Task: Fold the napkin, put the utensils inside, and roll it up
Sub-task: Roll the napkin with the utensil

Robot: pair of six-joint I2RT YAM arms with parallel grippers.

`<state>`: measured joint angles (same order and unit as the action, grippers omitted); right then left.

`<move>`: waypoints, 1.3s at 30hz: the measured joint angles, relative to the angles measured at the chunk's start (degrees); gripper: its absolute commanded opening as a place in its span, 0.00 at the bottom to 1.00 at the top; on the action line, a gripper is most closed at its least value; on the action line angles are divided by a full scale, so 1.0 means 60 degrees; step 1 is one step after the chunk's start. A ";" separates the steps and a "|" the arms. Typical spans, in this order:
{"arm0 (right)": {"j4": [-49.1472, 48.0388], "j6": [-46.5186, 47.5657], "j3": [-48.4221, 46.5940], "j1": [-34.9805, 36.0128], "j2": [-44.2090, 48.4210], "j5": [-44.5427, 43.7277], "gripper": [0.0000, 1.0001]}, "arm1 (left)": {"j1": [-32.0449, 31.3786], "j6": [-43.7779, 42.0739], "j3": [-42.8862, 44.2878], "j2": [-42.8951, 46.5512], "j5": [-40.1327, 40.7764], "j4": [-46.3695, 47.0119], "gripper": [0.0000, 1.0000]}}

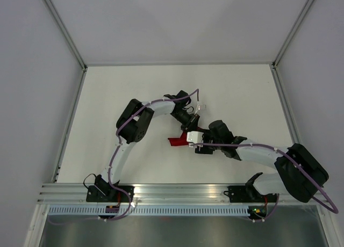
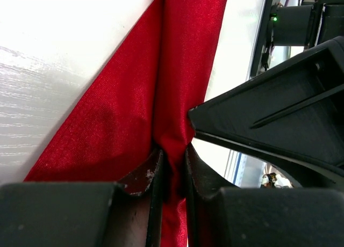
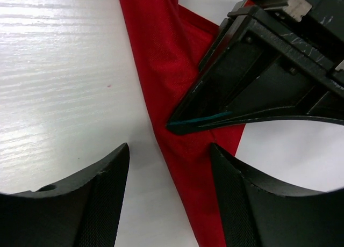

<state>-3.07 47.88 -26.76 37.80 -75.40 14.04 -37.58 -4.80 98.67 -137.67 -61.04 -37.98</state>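
Note:
The red napkin (image 1: 176, 141) lies bunched into a narrow folded strip on the white table, mostly hidden under both grippers in the top view. My left gripper (image 2: 172, 157) is shut on a raised fold of the napkin (image 2: 129, 113), with cloth pinched between its fingers. In the top view it (image 1: 189, 129) reaches in from the left. My right gripper (image 3: 169, 153) is open and empty just above the napkin (image 3: 161, 53), right beside the left gripper's fingertips (image 3: 188, 123). In the top view it (image 1: 193, 143) comes in from the right. No utensils show in any view.
The white table (image 1: 118, 96) is bounded by metal frame posts at left (image 1: 70, 118) and right (image 1: 285, 107). An aluminium rail (image 1: 177, 192) runs along the near edge by the arm bases. A small white object (image 1: 201, 106) sits beyond the left wrist.

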 measured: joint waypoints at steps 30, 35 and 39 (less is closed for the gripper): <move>0.1483 0.0590 -0.1763 -0.0080 -0.1621 0.0484 0.12 | 0.0270 0.0073 -0.0463 0.0834 0.0878 -0.0146 0.47; 0.2554 0.0769 -0.2619 -0.0386 -0.2164 0.1129 0.11 | 0.0663 0.0539 -0.0845 0.1563 0.2007 0.0423 0.47; 0.3646 0.1096 -0.3479 -0.0790 -0.2765 0.1843 0.11 | 0.1126 0.1166 -0.1876 0.2750 0.3133 0.1381 0.47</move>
<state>18.81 54.46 -47.64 33.06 -91.98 25.10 -30.83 2.20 87.42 -121.16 -42.24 -29.69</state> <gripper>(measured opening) 0.300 0.469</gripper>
